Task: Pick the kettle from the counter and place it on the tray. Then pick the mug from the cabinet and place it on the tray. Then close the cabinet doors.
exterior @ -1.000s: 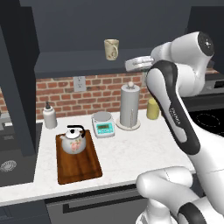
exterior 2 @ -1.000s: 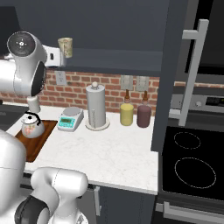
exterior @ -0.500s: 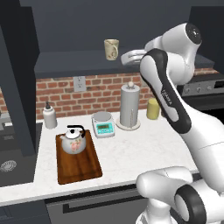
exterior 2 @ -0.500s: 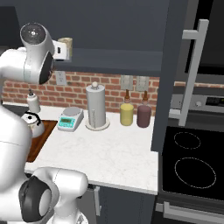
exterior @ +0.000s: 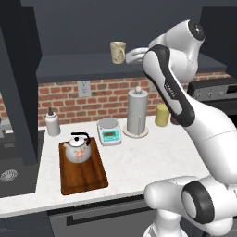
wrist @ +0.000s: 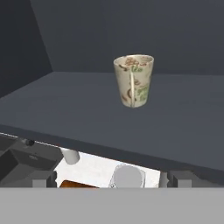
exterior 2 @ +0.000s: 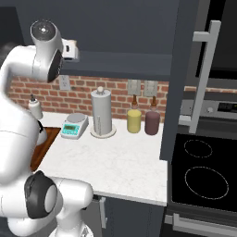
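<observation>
The kettle [exterior: 77, 149] already sits on the tray [exterior: 83, 176], toward its back end, on the bench [exterior: 139, 157], so the first part of the job looks done. What is left is the mug and then the doors.

The mug [exterior: 117, 52] stands upright on the cabinet [exterior: 88, 69] shelf, alone and well back from the front lip. In the hand view it faces the camera straight on, handle edge turned toward us, with bare shelf all round it. The arm is raised to shelf height and the gripper [exterior: 134, 55] hangs just beside the mug, to its right in the left base view, not touching it. Its jaws are spread wide and hold nothing; the two fingertips [wrist: 43, 178] show far apart at the bottom of the hand view, below the shelf edge.

I'd judge this as the approach for the second pick: the hand must go forward over the shelf before it can close.

One door [exterior 2: 194, 83] stands swung open on the right, its bar handle facing the room, so closing is not yet begun.
</observation>
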